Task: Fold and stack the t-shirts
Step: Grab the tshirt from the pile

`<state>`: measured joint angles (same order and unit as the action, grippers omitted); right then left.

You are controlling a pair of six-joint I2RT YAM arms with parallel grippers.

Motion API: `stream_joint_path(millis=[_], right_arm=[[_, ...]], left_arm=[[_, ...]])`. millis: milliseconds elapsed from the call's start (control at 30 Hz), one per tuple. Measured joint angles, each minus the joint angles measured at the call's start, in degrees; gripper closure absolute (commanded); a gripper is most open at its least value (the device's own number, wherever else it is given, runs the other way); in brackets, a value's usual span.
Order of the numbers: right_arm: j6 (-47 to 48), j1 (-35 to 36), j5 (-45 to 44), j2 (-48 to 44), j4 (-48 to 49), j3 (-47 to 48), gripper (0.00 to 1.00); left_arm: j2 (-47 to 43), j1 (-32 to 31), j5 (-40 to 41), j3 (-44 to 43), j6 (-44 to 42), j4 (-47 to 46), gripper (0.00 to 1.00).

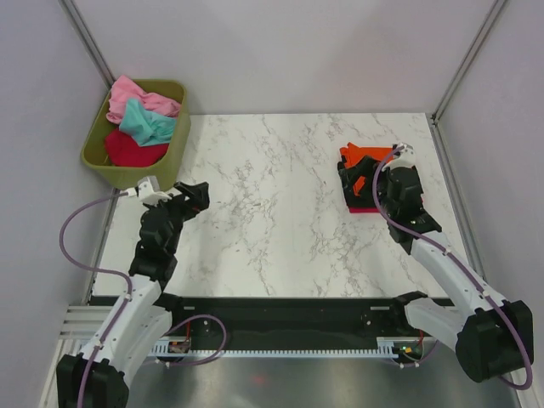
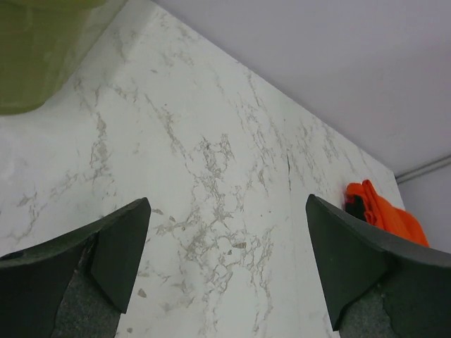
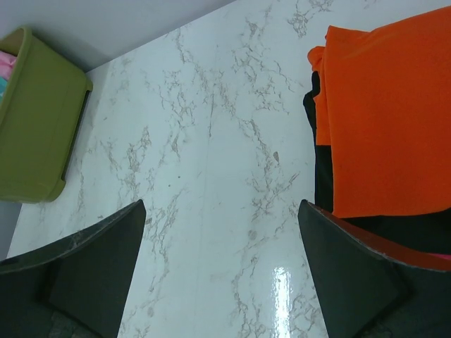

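Observation:
A stack of folded t-shirts lies on the right of the marble table: an orange shirt (image 1: 357,155) on top, a black shirt (image 1: 348,189) under it and a crimson edge (image 1: 364,209) at the bottom. In the right wrist view the orange shirt (image 3: 387,120) and the black shirt (image 3: 323,176) lie at the right. My right gripper (image 1: 360,180) (image 3: 222,211) is open and empty at the stack's left edge. My left gripper (image 1: 195,199) (image 2: 225,211) is open and empty over bare table, just right of the bin. Pink (image 1: 129,92), teal (image 1: 146,123) and crimson (image 1: 132,150) shirts lie crumpled in the bin.
The olive-green bin (image 1: 172,153) stands at the far left corner; it also shows in the left wrist view (image 2: 42,49) and the right wrist view (image 3: 35,120). Grey walls close off the back and both sides. The orange shirt shows far right in the left wrist view (image 2: 387,215).

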<state>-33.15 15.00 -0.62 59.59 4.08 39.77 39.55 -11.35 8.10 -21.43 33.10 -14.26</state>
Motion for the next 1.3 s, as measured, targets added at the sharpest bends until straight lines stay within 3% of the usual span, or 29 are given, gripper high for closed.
stream_joint_path(millis=[133, 233, 333, 367, 400, 600, 833, 1100, 1167, 1200, 1233, 1300], right_arm=[[0.0, 0.0, 0.0, -0.3, 0.0, -0.1, 0.02], [0.2, 0.0, 0.0, -0.5, -0.2, -0.1, 0.02], [0.5, 0.0, 0.0, -1.9, -0.2, -0.7, 0.02], [0.5, 0.0, 0.0, -2.5, -0.2, -0.9, 0.02], [0.5, 0.0, 0.0, -3.1, -0.2, -1.1, 0.02], [0.0, 0.0, 1.7, -3.9, 1.1, -2.1, 0.02], [-2.6, 0.0, 5.4, -3.3, 2.8, -3.8, 0.02], [-3.8, 0.0, 7.4, -3.4, 4.1, -4.1, 0.02], [-4.0, 0.0, 7.5, -3.4, 4.2, -4.1, 0.02], [-4.2, 0.0, 7.5, -3.4, 4.2, -4.1, 0.02], [-4.2, 0.0, 7.6, -3.4, 4.3, -4.2, 0.02], [-4.4, 0.0, 7.8, -3.4, 4.4, -4.2, 0.02]], left_arm=[[-0.8, 1.5, 4.5, 3.3, 10.0, 0.6, 0.02], [3.0, 1.9, 7.2, -1.7, 14.3, 6.1, 0.03], [13.3, 2.0, 10.2, -17.0, 16.2, 14.5, 0.05], [19.3, 2.1, 11.7, -26.4, 16.3, 18.3, 0.06], [20.7, 2.2, 12.0, -28.7, 16.3, 18.8, 0.06], [44.3, 7.5, 17.0, -62.4, 12.6, 29.5, 0.08], [67.7, 15.1, 18.9, -82.4, 7.0, 36.1, 0.11], [90.8, 17.2, 18.5, -101.1, 4.0, 42.5, 0.19], [94.2, 17.7, 18.4, -103.6, 3.8, 43.2, 0.28], [95.7, 18.0, 18.4, -104.6, 3.7, 43.4, 0.38], [96.9, 18.3, 18.3, -105.5, 3.6, 43.6, 0.59], [98.6, 19.1, 17.6, -106.4, 3.6, 44.1, 0.82]])
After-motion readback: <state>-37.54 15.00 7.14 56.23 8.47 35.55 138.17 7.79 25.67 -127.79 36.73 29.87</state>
